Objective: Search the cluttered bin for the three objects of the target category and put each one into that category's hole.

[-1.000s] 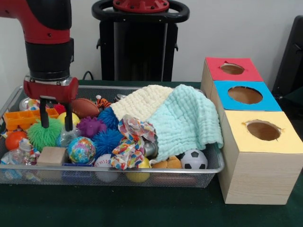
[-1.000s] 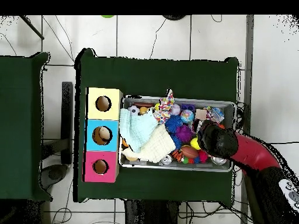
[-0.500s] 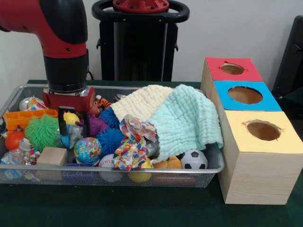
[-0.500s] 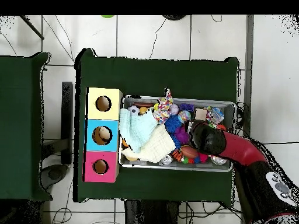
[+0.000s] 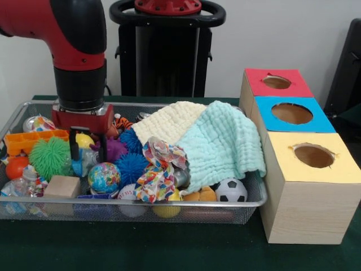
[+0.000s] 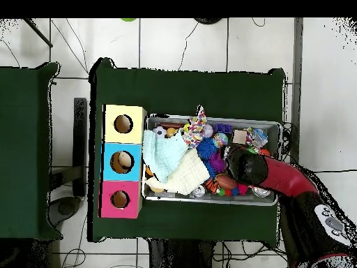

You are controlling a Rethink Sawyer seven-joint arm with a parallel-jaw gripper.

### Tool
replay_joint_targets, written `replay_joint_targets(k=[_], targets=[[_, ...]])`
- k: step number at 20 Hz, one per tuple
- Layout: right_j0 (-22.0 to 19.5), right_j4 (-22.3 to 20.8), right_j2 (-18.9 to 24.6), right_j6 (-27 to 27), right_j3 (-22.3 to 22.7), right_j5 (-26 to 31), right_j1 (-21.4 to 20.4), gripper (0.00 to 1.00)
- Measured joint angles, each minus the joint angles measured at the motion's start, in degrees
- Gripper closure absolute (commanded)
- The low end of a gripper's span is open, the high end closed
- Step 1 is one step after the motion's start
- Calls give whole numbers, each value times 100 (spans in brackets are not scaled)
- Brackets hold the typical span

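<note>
The wire mesh bin (image 5: 237, 204) holds many toys. My gripper (image 5: 88, 151) is low in its left part, open. Its dark fingers (image 5: 73, 152) stand either side of a clear wrinkly plastic piece (image 5: 88, 160) between a green spiky ball (image 5: 49, 158) and a purple spiky toy (image 5: 115, 149). A second clear plastic piece (image 5: 22, 184) lies at the bin's front left corner; it also shows in the overhead view (image 6: 259, 135). A third is not visible. The red-topped box's hole (image 5: 276, 82) is at the far right, also seen from overhead (image 6: 119, 199). In the overhead view the arm (image 6: 245, 165) hides the gripper.
Yellow and mint cloths (image 5: 208, 141) cover the bin's right half. A dotted paper wad (image 5: 157, 172), a globe ball (image 5: 104, 177), a wooden block (image 5: 62, 186) and a soccer ball (image 5: 231, 191) lie near the front. Blue-topped (image 5: 291, 113) and yellow-topped (image 5: 313, 156) boxes stand beside the red one.
The gripper moved right in the front view and came down into the bin, from over the green spiky ball to around the clear plastic piece. In the last half second it hardly moved.
</note>
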Motion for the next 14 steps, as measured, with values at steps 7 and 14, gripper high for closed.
replay_joint_targets(k=[7, 14], targets=[[270, 0, -243, 0, -4, -1, 15, 0], [615, 0, -370, 0, -19, -2, 37, 0]])
